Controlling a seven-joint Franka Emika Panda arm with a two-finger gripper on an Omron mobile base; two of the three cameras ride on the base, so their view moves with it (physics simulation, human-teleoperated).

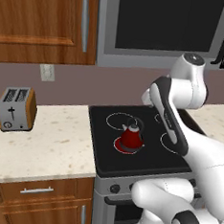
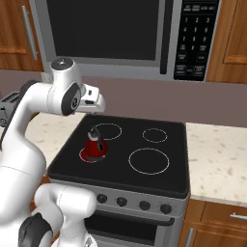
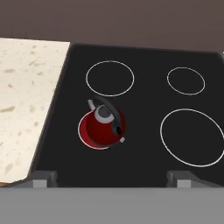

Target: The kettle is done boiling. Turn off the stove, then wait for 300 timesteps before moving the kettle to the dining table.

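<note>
Overhead, end effector hangs above the stove, jaws spread wide, holding nothing. Kettle sits upright on the front-left burner ring, which glows red beneath it; spout points toward the back-left ring. Knobs line the steel front. Toaster stands on the surface left of the stove, well apart from the kettle.

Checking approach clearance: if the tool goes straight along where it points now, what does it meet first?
Probably the black glass of the stove, just right of the kettle. The open tool looks down on the cooktop, with the kettle slightly left of centre. Depth is unclear, so it might clip the kettle's handle.
</note>
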